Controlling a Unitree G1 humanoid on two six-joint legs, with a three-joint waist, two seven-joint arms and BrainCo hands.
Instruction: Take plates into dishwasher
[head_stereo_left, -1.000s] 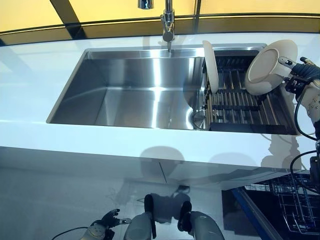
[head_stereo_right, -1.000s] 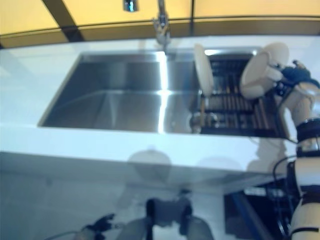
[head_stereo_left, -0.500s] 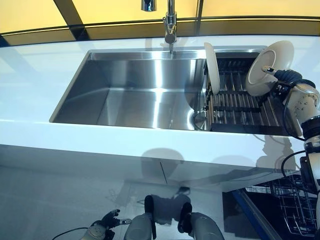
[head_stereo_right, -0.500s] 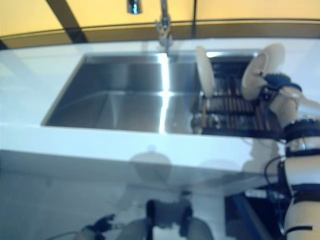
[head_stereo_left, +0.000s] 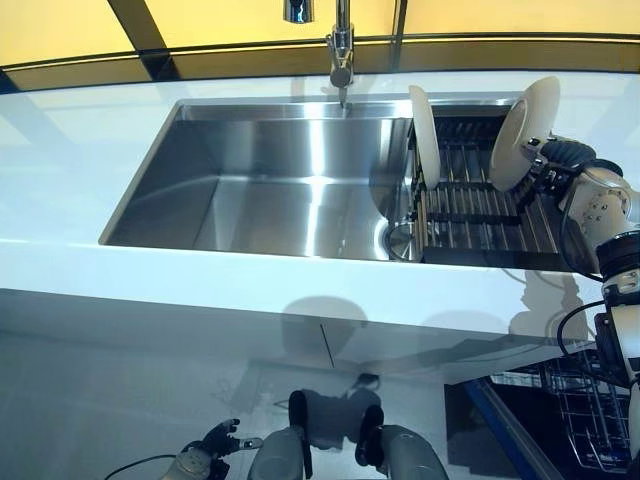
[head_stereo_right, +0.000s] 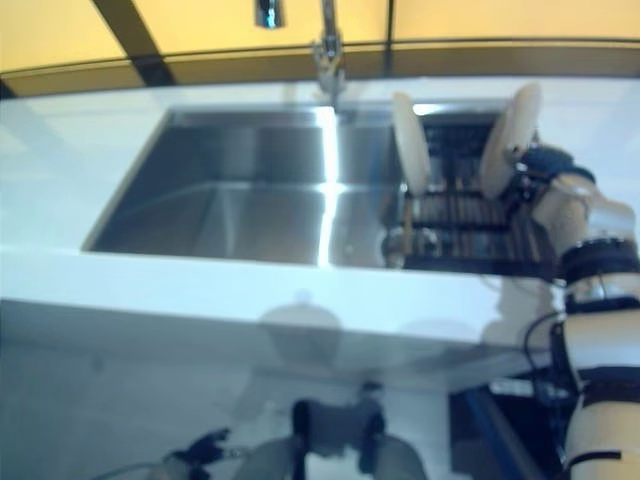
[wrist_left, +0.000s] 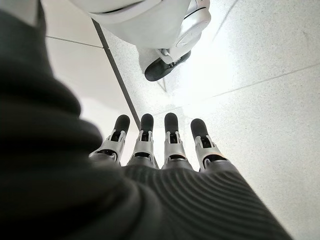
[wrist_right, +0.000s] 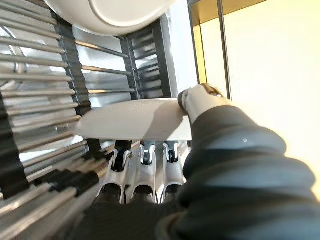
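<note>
The left hand (wrist_left: 165, 150) hangs low by the floor (wrist_left: 260, 65), well away from the work, its fingers (wrist_left: 171, 131) straight and side by side, holding nothing.

Up on the white table (head_stereo_left: 200, 280), the steel sink (head_stereo_left: 270, 190) is bare on its left part, with the tap (head_stereo_left: 340, 45) above it. A drying rack (head_stereo_left: 480, 215) fills the sink's right end. One plate (head_stereo_left: 423, 135) stands on edge at the rack's left side, untouched.

Farther right, a second plate (head_stereo_left: 523, 130) stands nearly upright over the rack, gripped at its lower right rim by the right hand (head_stereo_left: 560, 165). In the wrist view the fingers (wrist_right: 145, 150) lie under the plate's edge and the thumb (wrist_right: 200, 97) presses on top, so the rim is pinched between them.

The plates look like glazed ceramic: stiff, fairly heavy for a rim grip, smooth and likely slippery, and prone to chip or break if knocked on the rack bars. A firm pinch well onto the rim seems the sensible hold, keeping the plate clear of its neighbour. The dishwasher basket (head_stereo_left: 590, 400) shows at lower right, below the table.
</note>
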